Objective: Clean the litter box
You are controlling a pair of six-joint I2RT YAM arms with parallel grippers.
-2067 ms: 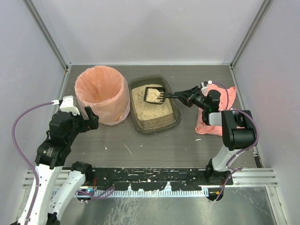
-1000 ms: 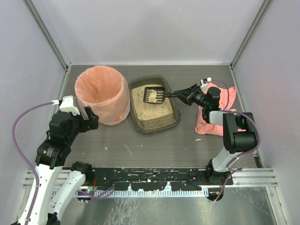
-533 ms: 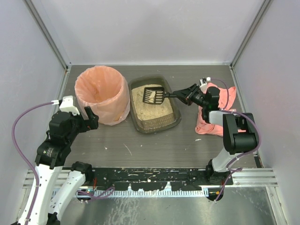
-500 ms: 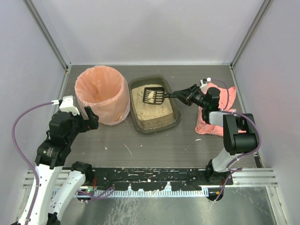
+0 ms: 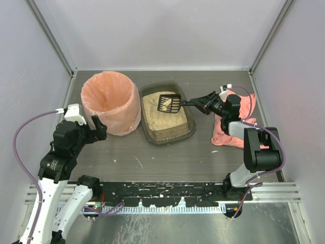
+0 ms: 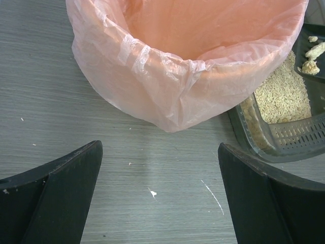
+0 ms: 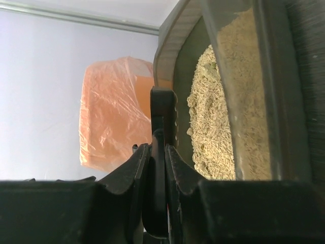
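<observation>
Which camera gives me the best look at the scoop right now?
Top external: the whole scoop shows, head over the litter box, handle in the right gripper. Right wrist sees it edge-on; left wrist catches only a corner.

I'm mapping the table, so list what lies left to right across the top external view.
round bin lined with a peach-pink bag → shallow dark olive-brown plastic litter box → crumpled pink cloth
</observation>
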